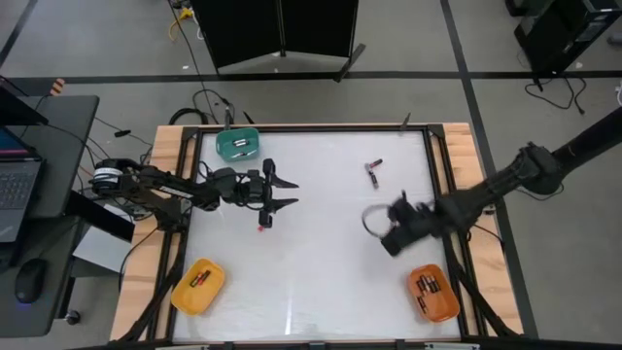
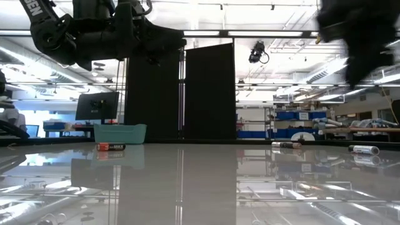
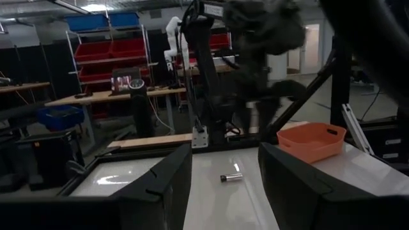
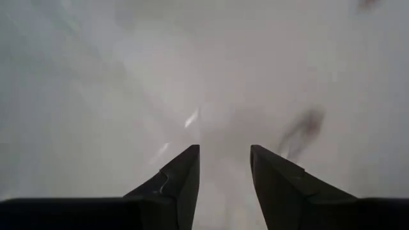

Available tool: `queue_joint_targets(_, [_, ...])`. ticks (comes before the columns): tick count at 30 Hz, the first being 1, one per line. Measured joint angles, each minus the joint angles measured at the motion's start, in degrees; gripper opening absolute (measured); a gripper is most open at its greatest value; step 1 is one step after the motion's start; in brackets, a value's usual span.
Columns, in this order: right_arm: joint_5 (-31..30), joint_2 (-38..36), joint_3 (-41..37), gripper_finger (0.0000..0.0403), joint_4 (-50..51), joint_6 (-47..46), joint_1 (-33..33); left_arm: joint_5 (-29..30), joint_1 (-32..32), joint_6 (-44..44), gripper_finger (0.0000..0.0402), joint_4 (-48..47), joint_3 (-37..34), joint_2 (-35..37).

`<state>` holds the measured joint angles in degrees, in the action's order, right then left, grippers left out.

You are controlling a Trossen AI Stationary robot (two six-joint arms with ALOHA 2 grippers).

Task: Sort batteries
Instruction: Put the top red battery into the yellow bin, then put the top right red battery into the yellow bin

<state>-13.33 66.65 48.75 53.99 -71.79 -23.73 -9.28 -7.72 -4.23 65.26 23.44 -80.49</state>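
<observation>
From above, the left gripper (image 1: pixel 289 192) gapes wide and empty beside a battery (image 1: pixel 261 226) on the table (image 1: pixel 321 282); two more batteries (image 1: pixel 373 171) lie farther right. Through the right wrist camera, the right gripper (image 4: pixel 224 167) shows parted fingers with nothing between them

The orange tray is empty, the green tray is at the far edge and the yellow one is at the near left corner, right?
Not quite. The orange tray is not empty: the high view shows dark batteries lying in it. The rest holds: the green tray sits at the far edge and the yellow tray at the near left corner.
</observation>
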Motion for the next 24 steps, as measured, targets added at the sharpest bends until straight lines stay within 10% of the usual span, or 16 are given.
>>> queue_joint_targets(9, [-0.7, 2.9, 0.0, 0.015, -14.6, 33.6, 28.1, 0.2, 0.0, 0.4, 0.0188, -0.3, 0.0, 0.0])
queue_joint_targets(24, [4.4, 17.3, 1.2, 0.0173, -21.2, 48.0, 53.6, 0.3, 0.0, 1.7, 0.0188, -0.5, 0.0, 0.0])
